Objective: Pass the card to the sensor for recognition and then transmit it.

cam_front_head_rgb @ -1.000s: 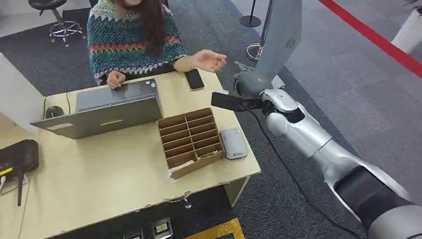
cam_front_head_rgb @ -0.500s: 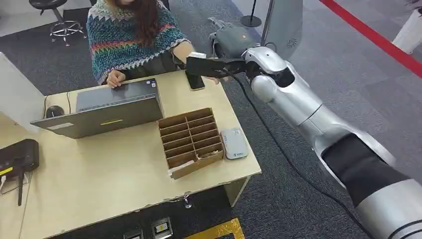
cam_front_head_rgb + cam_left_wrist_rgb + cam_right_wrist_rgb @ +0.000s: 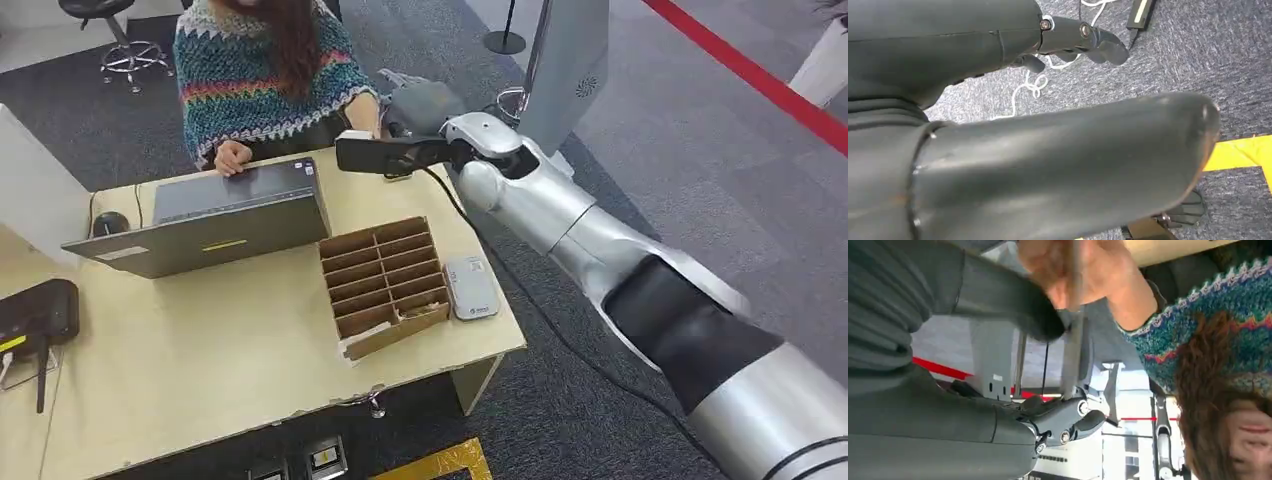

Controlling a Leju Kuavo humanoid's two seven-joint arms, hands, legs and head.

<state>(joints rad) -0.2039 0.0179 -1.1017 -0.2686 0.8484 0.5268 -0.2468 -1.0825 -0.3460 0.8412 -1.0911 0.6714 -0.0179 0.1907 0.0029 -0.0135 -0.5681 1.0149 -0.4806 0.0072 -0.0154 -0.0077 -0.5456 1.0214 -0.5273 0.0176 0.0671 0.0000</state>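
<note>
Card [image 3: 1075,300]: edge-on between my right hand's [image 3: 425,105] fingers [image 3: 1013,302] and the person's hand [image 3: 1083,270], over the desk's [image 3: 200,350] far edge.
Hold: keep steady, release once they pull.
Left hand [image 3: 1048,160]: hanging, grip unclear.

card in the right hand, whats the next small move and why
Probably loosen the right hand and let go: in the right wrist view the person's hand already grips the card, seen edge-on, so the handover looks nearly done.
</note>
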